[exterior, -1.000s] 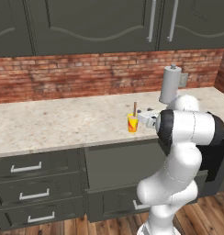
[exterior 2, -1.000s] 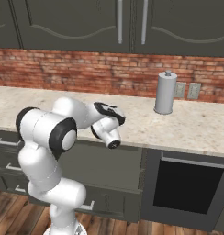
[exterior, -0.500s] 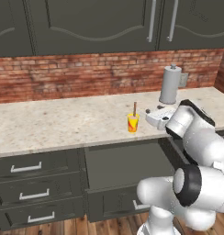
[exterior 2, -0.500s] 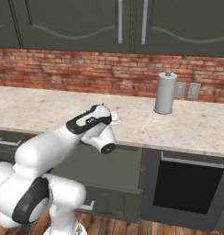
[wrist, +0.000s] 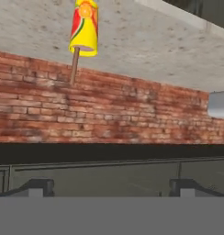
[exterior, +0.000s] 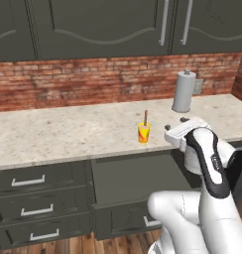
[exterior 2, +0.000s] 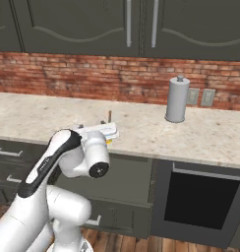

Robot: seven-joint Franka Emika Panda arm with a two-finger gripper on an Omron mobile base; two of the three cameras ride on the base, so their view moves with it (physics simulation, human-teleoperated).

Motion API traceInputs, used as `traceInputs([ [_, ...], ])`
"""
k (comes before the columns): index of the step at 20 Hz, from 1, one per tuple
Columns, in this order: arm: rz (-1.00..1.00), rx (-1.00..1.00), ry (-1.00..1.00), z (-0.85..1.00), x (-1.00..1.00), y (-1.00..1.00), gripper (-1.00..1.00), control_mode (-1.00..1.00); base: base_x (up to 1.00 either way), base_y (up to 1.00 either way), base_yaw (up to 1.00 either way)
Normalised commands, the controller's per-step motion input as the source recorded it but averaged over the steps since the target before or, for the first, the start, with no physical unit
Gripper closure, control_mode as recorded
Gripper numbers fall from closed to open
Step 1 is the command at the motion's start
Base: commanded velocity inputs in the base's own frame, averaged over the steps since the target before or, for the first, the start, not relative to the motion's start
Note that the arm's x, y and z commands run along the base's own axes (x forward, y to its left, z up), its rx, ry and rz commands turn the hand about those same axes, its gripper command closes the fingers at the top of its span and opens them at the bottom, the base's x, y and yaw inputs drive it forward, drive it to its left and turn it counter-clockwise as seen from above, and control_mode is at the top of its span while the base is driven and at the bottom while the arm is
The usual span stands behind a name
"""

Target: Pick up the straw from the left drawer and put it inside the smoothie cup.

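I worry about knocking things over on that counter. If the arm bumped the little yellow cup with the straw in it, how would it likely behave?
The smoothie cup looks small and narrow-based, so it probably tips or slides easily. The straw stands well above its rim, likely raising that risk. It is probably light for its size.

The smoothie cup (exterior: 143,133) is set on the counter (exterior: 68,134) near its front edge, and the straw (exterior: 145,117) is stood inside it, its upper part seen above the rim. Behind and to the right of the cup — close to the brick wall (exterior: 93,79) — the canister (exterior: 184,92) is placed upright. The gripper (exterior: 175,127) is held just right of the cup, apart from it, fingers spread wide. Below the counter edge, under the cup, the left drawer (exterior: 135,176) is pulled out; handled drawers (exterior: 36,198) are stacked to its left. Wall cabinets (exterior: 118,25) are hung above the wall.
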Motion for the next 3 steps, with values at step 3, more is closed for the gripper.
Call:
traceInputs([
  [3,0.0,-0.12,-0.04,0.57,-1.0,-0.11,-1.0,-1.0,0.0,0.0,0.0],
])
